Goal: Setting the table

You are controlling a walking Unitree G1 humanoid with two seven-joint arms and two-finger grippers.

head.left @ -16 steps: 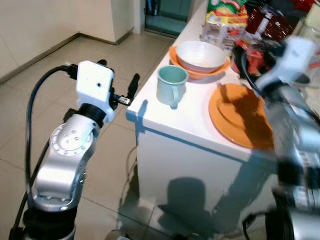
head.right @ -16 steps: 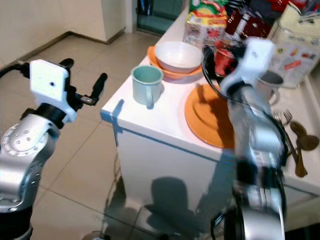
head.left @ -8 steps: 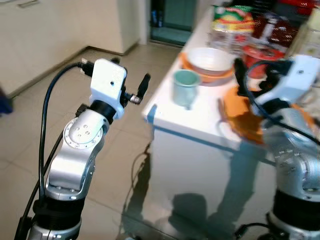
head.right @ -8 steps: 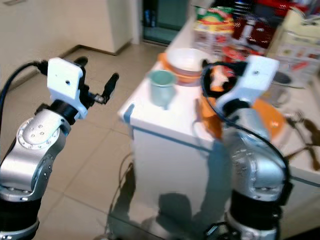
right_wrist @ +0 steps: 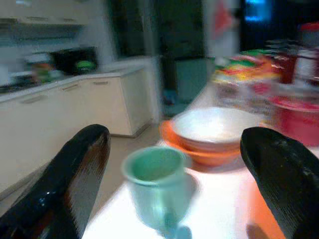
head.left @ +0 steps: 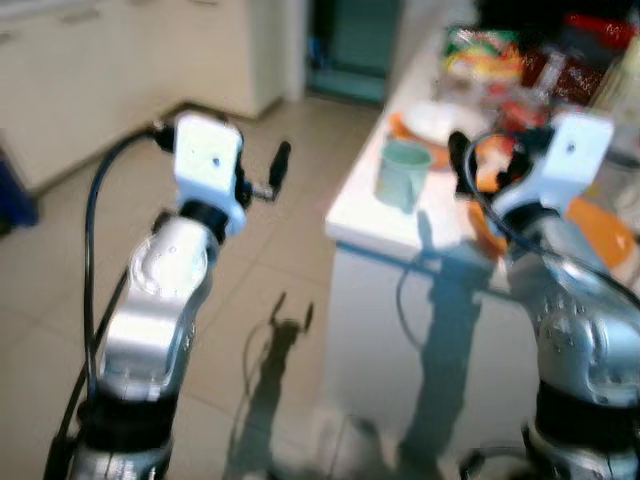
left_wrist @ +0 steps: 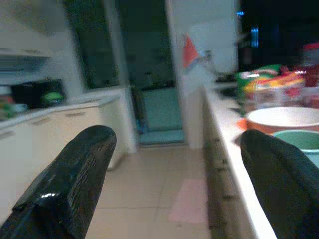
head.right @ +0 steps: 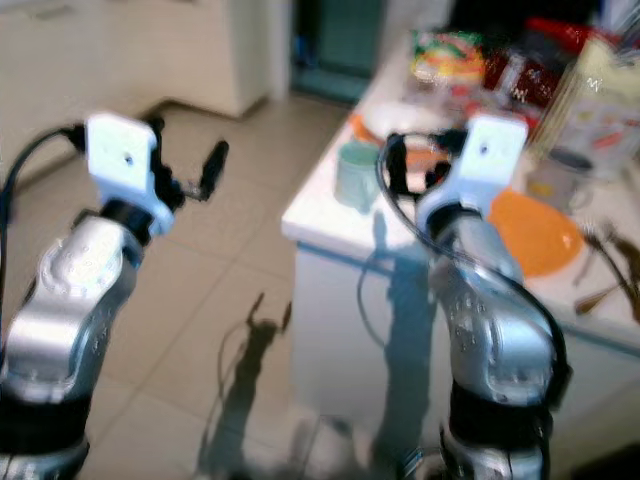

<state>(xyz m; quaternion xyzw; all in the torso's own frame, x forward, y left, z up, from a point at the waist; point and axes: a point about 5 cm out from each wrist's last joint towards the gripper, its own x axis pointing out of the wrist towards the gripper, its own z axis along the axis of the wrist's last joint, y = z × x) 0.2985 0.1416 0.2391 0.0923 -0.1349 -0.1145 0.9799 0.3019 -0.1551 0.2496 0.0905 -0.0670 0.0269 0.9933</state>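
- Both the left gripper [left_wrist: 174, 189] and the right gripper [right_wrist: 174, 184] stood spread apart, holding nothing.
- The pale green ceramic mug [right_wrist: 158, 191], white bowl [right_wrist: 215, 128] and orange plate [head.right: 535, 232] sat ungrasped on the counter; setting looked barely begun.

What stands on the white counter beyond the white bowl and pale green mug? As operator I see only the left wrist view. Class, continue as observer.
Observer: A flat orange plate lies on the white counter, to the robot's right of the pale green ceramic mug.
Operator: Where is the right claw?
Observer: The right claw is open, pointing at the mug and the round white bowl.
Operator: And the left claw?
Observer: The left claw hangs over the tiled floor, left of the counter's corner.
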